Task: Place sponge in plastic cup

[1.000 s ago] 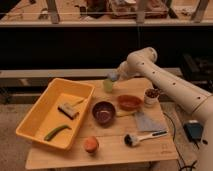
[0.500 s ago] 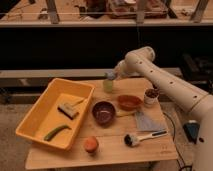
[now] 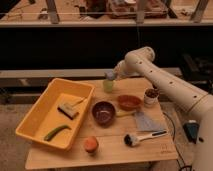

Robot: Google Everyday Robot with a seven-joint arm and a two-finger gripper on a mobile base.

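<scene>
**Table lot, one camera view**

No legible writing. Wooden table (image 3: 100, 157). One plastic cup (image 3: 108, 86), sponge (image 3: 109, 75) at its mouth. Gripper (image 3: 114, 75) right against the sponge; whether it grips cannot be told. One yellow tray (image 3: 35, 112) holding a scrub brush (image 3: 67, 109) and a green strip (image 3: 56, 132). Two bowls: purple bowl (image 3: 103, 112), orange bowl (image 3: 129, 102). One white cup (image 3: 150, 95) with dark contents. One orange fruit (image 3: 90, 145). One cloth (image 3: 145, 121)

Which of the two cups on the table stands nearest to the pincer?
The pale yellow-green plastic cup at the back edge: the pincer is just above it. The white cup stands farther away.
</scene>
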